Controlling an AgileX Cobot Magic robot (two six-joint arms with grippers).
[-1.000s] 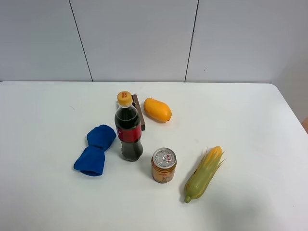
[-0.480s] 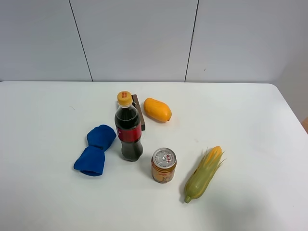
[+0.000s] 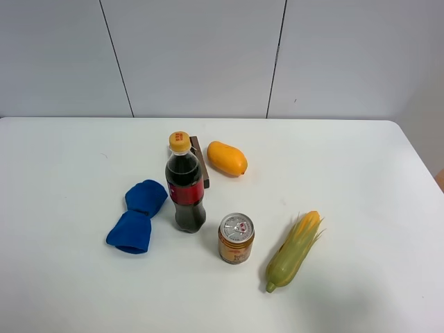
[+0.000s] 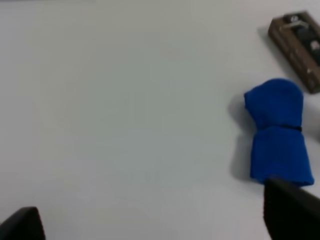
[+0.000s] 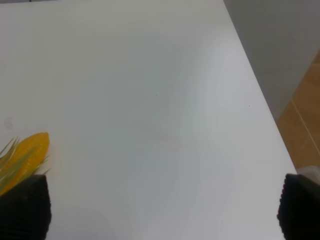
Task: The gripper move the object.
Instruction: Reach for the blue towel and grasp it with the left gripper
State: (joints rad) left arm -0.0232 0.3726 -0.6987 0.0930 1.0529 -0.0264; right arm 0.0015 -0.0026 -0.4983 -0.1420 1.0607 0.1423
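While neither arm shows from the high camera, the white table (image 3: pixel 361 180) is laid out plainly. A cola bottle (image 3: pixel 185 184) stands upright near the middle. The blue object (image 3: pixel 137 216) lies flat at about eight o'clock from it, close beside but not touching, with its two lobes running on a slant. A mango (image 3: pixel 227 157) sits at one o'clock from the bottle. A brown box (image 3: pixel 201 161) peeks out right behind the bottle at twelve. A can (image 3: pixel 236 238) stands at four o'clock, silver top up. Beyond the can, at about three to four o'clock from it, lies a corn cob (image 3: pixel 294 251), well apart from the blue object.

Over to the left wrist camera: the left gripper (image 4: pixel 155 215) hangs above the table with its dark fingers (image 4: pixel 292 212) spread wide and only bare table between them. The blue object (image 4: pixel 277 132) lies just beside one finger, which covers the end of one lobe; contact I cannot tell. The brown box (image 4: pixel 298 47) lies beyond the other lobe.

Now the right wrist camera: the right gripper (image 5: pixel 160 207) also has its fingers (image 5: pixel 22 207) far apart, holding nothing. The corn cob's (image 5: pixel 22 152) yellow tip pokes out just by one finger. The table edge and a strip of brown floor (image 5: pixel 305 115) run past the other.
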